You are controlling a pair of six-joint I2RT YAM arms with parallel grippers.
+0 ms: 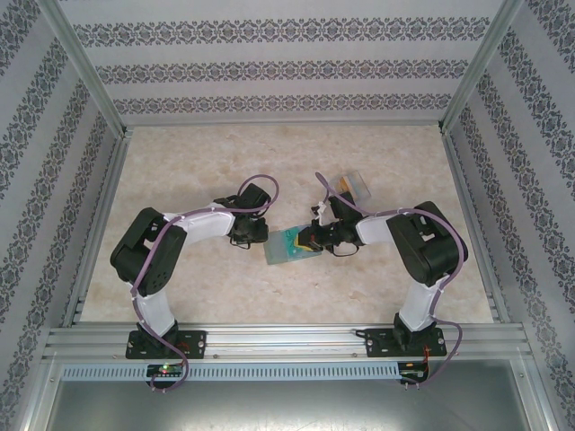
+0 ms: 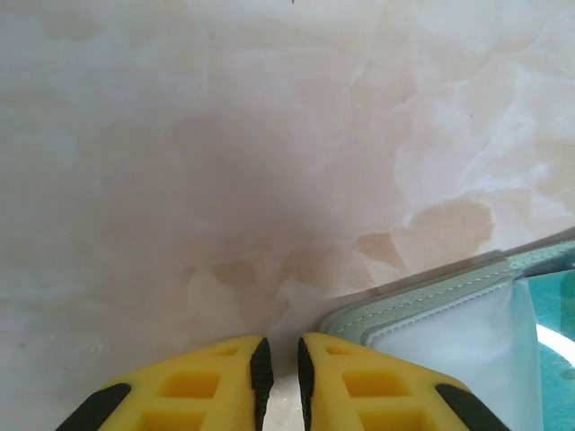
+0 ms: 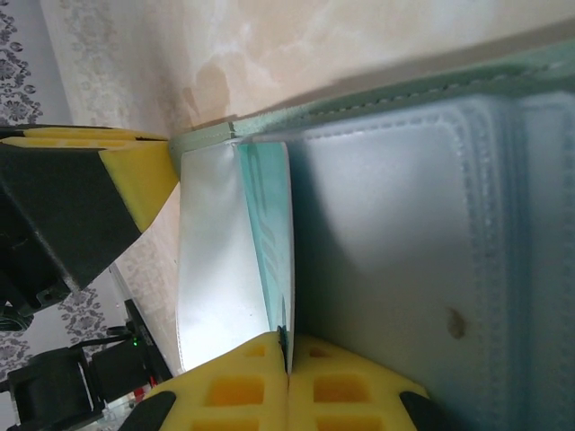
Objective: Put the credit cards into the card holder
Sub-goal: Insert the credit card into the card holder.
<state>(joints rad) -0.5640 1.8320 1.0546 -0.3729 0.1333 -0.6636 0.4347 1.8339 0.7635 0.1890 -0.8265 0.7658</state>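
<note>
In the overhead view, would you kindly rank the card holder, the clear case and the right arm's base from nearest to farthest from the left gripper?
1. Card holder, just right of the left gripper.
2. Clear case, farther right and back.
3. Right arm's base, at the near right edge.

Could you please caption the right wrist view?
Right gripper pinching the teal card at the open card holder.

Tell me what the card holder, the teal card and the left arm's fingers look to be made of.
Card holder: likely faux leather, matte grey-green, with a stitched edge; its inner pockets look like frosted soft plastic. Teal card: thin stiff plastic, probably, with a slight sheen. Left fingers: moulded yellow plastic or rubber with hollow cells, black tips.
</note>
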